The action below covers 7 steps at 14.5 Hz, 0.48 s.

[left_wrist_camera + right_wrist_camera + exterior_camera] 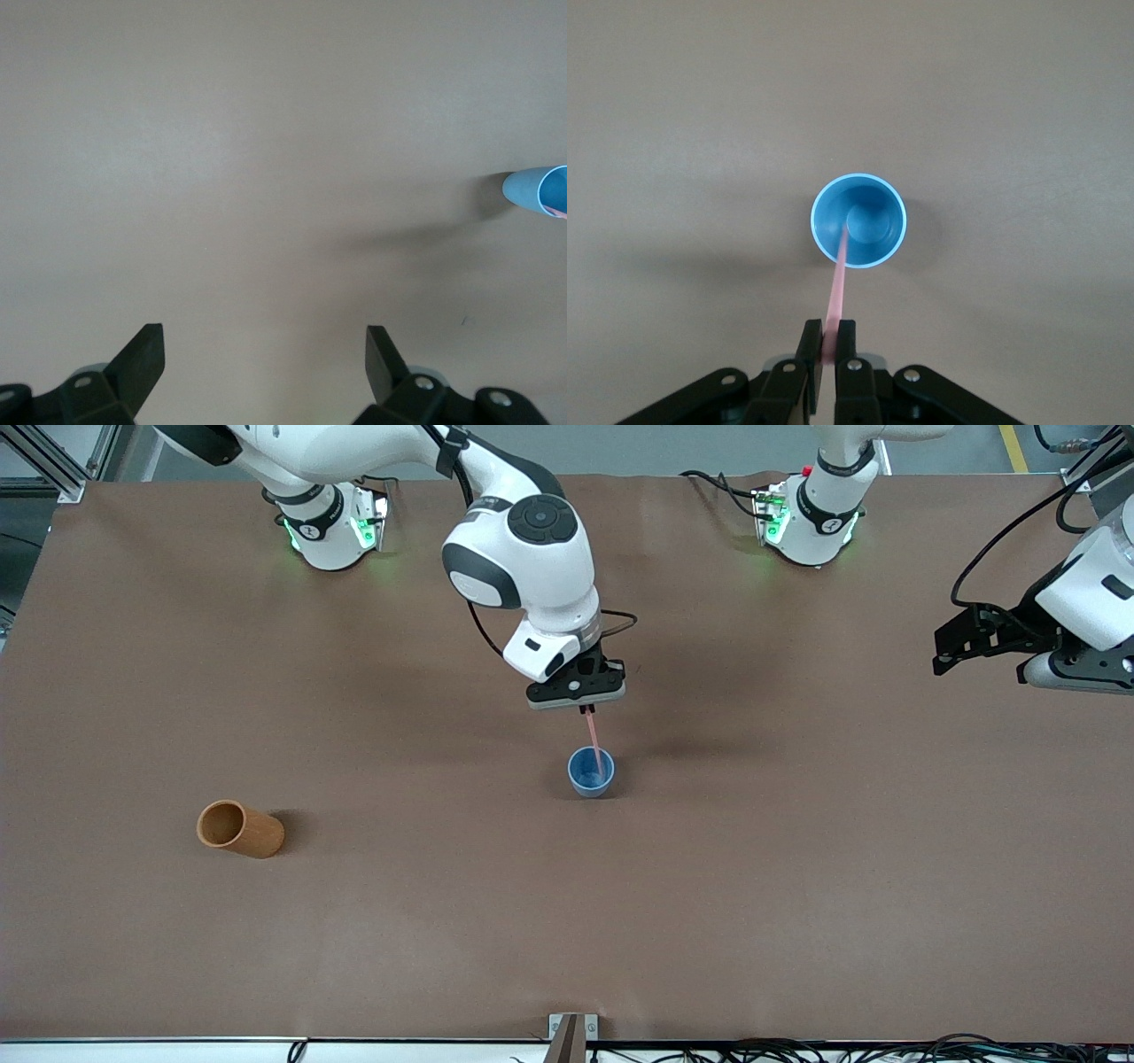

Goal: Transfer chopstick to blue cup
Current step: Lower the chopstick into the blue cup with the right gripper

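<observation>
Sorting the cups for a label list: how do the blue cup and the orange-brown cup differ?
The blue cup stands upright; the orange-brown cup lies on its side. The blue cup tapers and is smaller; the orange-brown cup is a longer cylinder. The blue cup has the chopstick in it; the orange-brown cup looks empty. Neither has a handle.

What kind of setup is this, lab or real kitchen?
Most likely a robotics lab bench: a table under plain brown covering, two arm bases bolted along one edge, loose cables, aluminium framing. Only test props: blue cup, chopstick, orange-brown cup.
</observation>
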Tool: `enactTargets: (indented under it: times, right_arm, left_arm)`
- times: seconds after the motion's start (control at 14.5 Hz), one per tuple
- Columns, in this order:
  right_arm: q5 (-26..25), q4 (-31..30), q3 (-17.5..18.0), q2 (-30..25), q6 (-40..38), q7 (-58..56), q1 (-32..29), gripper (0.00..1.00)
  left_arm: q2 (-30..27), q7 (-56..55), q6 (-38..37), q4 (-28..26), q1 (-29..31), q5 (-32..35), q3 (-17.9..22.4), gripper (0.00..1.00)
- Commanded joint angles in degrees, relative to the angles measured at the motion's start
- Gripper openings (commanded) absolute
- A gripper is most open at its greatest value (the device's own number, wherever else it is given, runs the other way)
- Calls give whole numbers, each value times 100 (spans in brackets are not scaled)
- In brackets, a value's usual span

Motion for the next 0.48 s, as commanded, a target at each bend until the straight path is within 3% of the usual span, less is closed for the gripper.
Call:
enactTargets:
  times: [0.0,0.07,0.14,0.41]
  right_arm:
    - [-124,90,66,-68,55,68,-174,42]
    - [-106,143,84,-95,29,59,-270,66]
    - [-106,143,84,-156,20,59,-297,97]
    - [17,126,101,-612,-260,32,-639,100]
  left_arm:
    - [37,-32,-27,88,45,-48,-25,100]
    - [37,-23,-36,88,45,-48,-25,100]
    - [37,-23,-36,88,45,-48,-34,100]
    - [37,-23,-36,88,45,-48,-25,100]
